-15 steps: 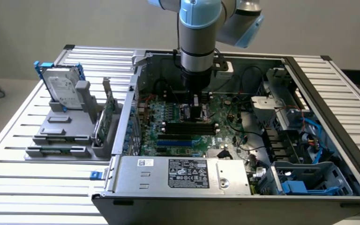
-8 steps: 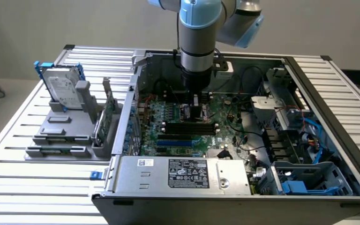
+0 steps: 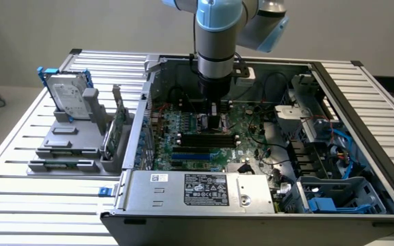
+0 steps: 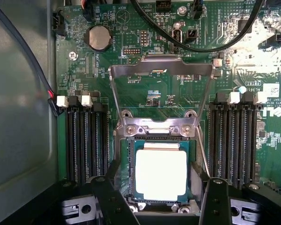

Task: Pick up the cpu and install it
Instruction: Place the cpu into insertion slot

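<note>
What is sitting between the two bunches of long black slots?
The cpu lying in its socket, with the socket's metal frame swung open, seen in the wrist view.

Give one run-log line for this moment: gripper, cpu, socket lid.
gripper: open, fingers either side of cpu | cpu: lying in socket, not gripped | socket lid: raised open

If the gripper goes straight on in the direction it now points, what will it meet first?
Probably the socket, at its edges beside the cpu: the open gripper points down at the board and straddles the cpu. Depth is unclear, so this is a guess.
</note>
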